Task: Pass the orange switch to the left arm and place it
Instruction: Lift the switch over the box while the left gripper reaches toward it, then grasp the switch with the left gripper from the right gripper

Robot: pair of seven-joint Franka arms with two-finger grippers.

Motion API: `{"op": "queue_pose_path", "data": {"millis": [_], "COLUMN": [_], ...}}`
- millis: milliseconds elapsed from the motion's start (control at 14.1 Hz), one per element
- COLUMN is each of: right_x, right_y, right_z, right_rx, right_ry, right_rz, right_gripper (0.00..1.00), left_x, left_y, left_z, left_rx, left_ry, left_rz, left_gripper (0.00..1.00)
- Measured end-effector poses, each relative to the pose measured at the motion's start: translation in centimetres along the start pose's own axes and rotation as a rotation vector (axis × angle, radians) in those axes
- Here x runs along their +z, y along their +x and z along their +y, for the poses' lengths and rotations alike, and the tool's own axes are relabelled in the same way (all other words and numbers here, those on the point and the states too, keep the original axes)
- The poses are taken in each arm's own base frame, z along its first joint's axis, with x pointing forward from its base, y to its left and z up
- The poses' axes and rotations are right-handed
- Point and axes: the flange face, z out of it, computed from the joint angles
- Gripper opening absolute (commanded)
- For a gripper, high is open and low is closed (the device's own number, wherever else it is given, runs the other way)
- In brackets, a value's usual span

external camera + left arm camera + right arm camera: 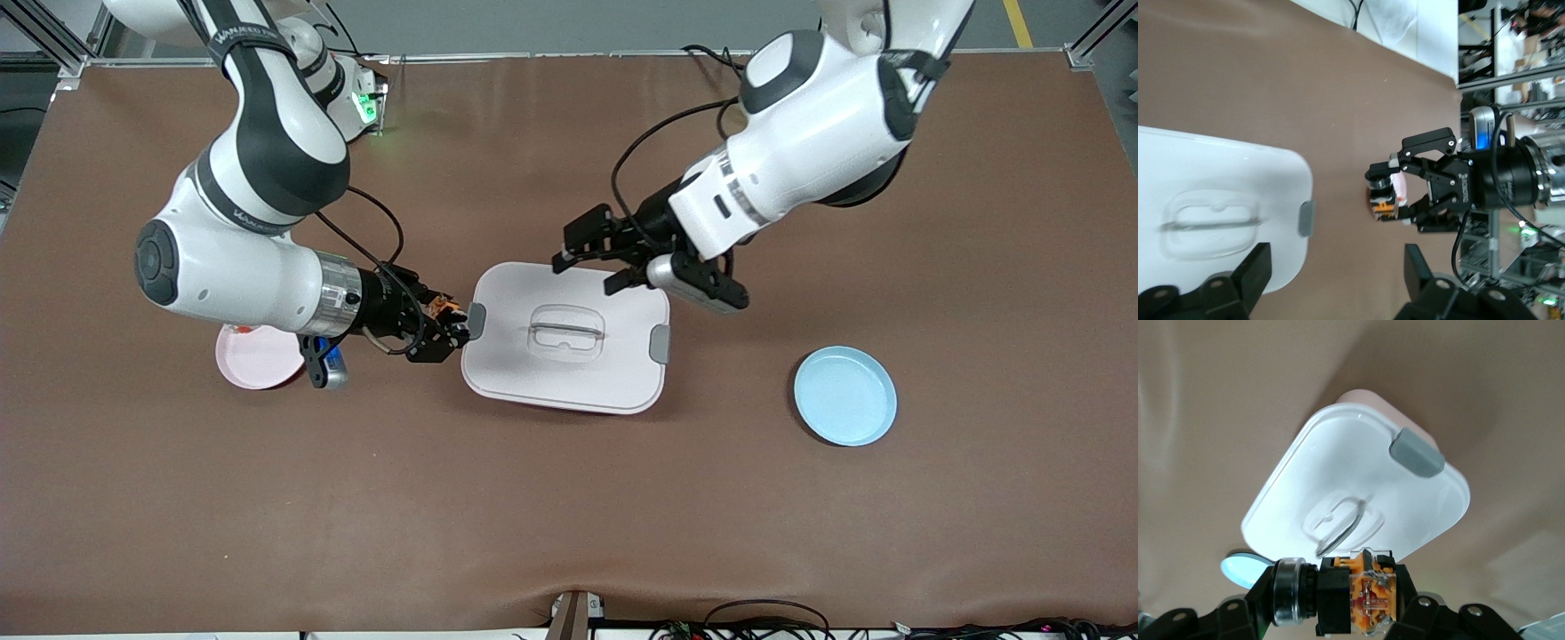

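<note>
The right gripper (444, 327) is hanging just off the box's (569, 373) grey latch (476, 320) at the right arm's end, jaws clamped tight on the orange switch (438, 310). In the right wrist view the orange switch (1365, 593) is sitting square between the black fingers, its silvery ring pointing sideways, with the white box (1338, 493) spread out beneath it and a sliver of the blue plate (1238, 568) peeking past the lid. The left gripper (594, 260) is hovering over the box's edge farther from the front camera, toward the left arm's end, its fingers (1251, 273) spread apart and gripping nothing. From the left wrist, the right gripper (1388, 193) is showing past the box's latch (1306, 219), switch (1382, 205) in its grasp. The pink plate (253, 360) is lying under the right arm's wrist, partly hidden by it. The blue plate (845, 396) is resting well apart from the box, toward the left arm's end and nearer the front camera.
</note>
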Motion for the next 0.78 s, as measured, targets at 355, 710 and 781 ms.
{"op": "queue_pose_path", "data": {"millis": [355, 710, 781], "right_x": [-0.5, 0.3, 0.3], "right_y": [-2.1, -4.7, -5.0], "right_z": [-1.5, -3.0, -3.2], "right_rx": [0.113, 0.179, 0.188], "right_ry": [0.039, 0.129, 0.135], "right_rz": [-0.003, 0.002, 0.0], "right_gripper": [0.0, 0.0, 0.0], "left_x": [2.7, 6.6, 7.2], "left_y": [0.2, -0.8, -0.8], "left_z": [-0.8, -1.1, -1.5], "left_rx": [-0.109, -0.143, -0.149], "left_ry": [-0.093, -0.121, -0.12], "left_rz": [0.02, 0.056, 0.056], "left_gripper": [0.71, 0.68, 0.67]}}
